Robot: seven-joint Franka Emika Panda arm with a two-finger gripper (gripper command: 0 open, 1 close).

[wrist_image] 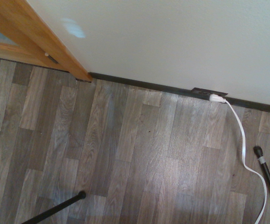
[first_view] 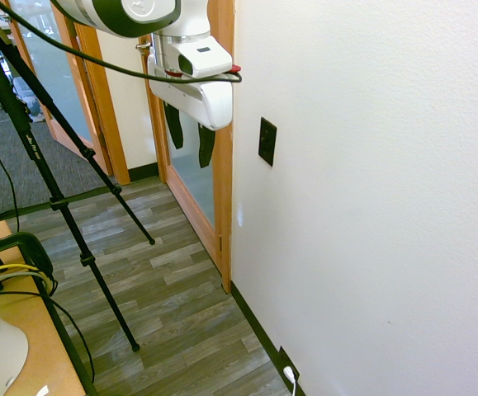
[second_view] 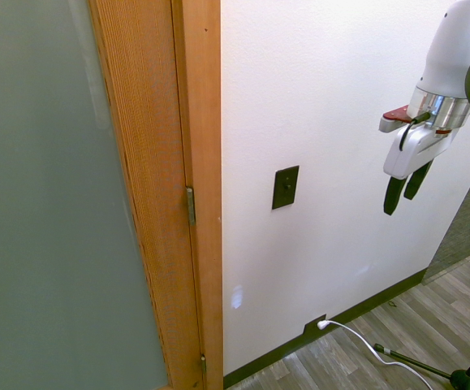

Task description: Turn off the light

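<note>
Office-like hallway, white wall [first_view: 371,206], wood-framed frosted glass door [second_view: 56,203], plank floor [wrist_image: 125,154], carpet beyond

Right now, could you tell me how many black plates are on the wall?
2. The switch sits mid-wall beside the door frame; the outlet sits low at the baseboard with a white plug in it. Others may lie outside the views.

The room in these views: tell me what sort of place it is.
Probably a hallway or an office corridor, not a kitchen or bathroom. A bare white wall carries a black switch plate, a wood-framed door with frosted glass stands beside it, and wood-look plank flooring runs along a dark baseboard.
</note>
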